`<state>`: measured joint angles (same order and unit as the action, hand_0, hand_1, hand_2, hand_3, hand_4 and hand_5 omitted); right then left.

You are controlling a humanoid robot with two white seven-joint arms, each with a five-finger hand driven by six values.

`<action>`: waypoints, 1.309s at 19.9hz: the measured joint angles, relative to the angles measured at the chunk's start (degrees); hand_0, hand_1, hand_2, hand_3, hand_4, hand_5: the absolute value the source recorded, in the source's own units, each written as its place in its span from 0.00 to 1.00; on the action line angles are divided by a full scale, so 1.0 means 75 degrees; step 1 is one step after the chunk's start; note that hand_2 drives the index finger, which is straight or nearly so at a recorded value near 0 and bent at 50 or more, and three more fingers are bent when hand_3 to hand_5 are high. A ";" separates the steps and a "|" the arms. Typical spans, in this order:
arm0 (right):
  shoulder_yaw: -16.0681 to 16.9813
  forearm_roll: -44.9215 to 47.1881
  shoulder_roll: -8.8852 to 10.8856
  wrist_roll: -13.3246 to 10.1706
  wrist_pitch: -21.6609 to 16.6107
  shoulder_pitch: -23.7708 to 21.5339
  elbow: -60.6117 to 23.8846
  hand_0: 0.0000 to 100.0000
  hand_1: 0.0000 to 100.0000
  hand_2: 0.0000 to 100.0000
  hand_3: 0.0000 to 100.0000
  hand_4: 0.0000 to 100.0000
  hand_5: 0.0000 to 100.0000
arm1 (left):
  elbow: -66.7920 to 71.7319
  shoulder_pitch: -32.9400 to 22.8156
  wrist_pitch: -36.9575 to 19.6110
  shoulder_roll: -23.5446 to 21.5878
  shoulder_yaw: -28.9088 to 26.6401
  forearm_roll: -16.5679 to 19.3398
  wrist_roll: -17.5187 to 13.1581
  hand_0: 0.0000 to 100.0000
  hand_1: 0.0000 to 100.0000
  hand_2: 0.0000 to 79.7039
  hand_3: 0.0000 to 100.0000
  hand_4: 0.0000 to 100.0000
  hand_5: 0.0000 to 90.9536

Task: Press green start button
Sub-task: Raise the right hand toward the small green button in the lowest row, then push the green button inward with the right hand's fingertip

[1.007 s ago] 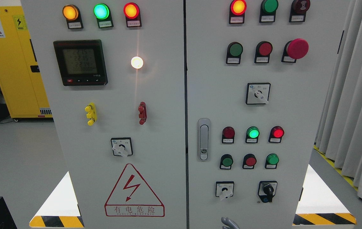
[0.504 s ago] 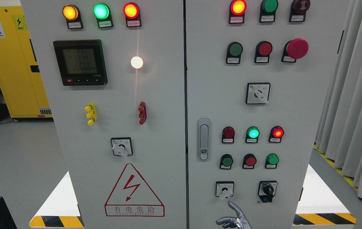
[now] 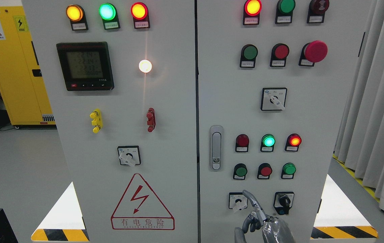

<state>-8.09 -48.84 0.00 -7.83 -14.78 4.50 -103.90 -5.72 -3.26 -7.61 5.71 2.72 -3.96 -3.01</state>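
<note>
green start button (image 3: 241, 170) above right hand (image 3: 262, 221)

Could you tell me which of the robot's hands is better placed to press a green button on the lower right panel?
The right hand. It is raised at the bottom right, index finger extended, just below the lower row's green buttons. The left hand is out of view.

Right hand (image 3: 262, 219) sits at the panel's (image 3: 313, 118) bottom edge, forefinger just beside the rotary switch (image 3: 238, 201), below the start button (image 3: 241, 171).
</note>
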 measured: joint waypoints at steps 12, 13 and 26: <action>0.0240 -0.1080 0.0000 0.0005 0.0055 0.0789 0.0619 0.69 0.92 0.03 0.95 0.95 1.00 | -0.0001 0.0001 0.0000 0.0000 0.0000 0.0000 0.0000 0.12 0.56 0.00 0.00 0.00 0.00; 0.0245 -0.1129 0.0000 0.0011 0.0055 0.0827 0.0661 0.69 0.92 0.03 0.95 0.95 1.00 | 0.0000 0.0000 0.0000 0.0000 0.0000 0.0000 0.0000 0.12 0.56 0.00 0.00 0.00 0.00; 0.0287 -0.1313 0.0000 0.0052 0.0056 0.1130 0.1047 0.71 0.91 0.03 0.95 0.95 1.00 | -0.0001 0.0001 0.0000 0.0000 0.0000 0.0000 0.0000 0.12 0.56 0.00 0.00 0.00 0.00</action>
<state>-5.94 -58.69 0.00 -7.45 -14.36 12.97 -96.05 -5.73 -3.25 -7.62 5.71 2.72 -3.95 -3.01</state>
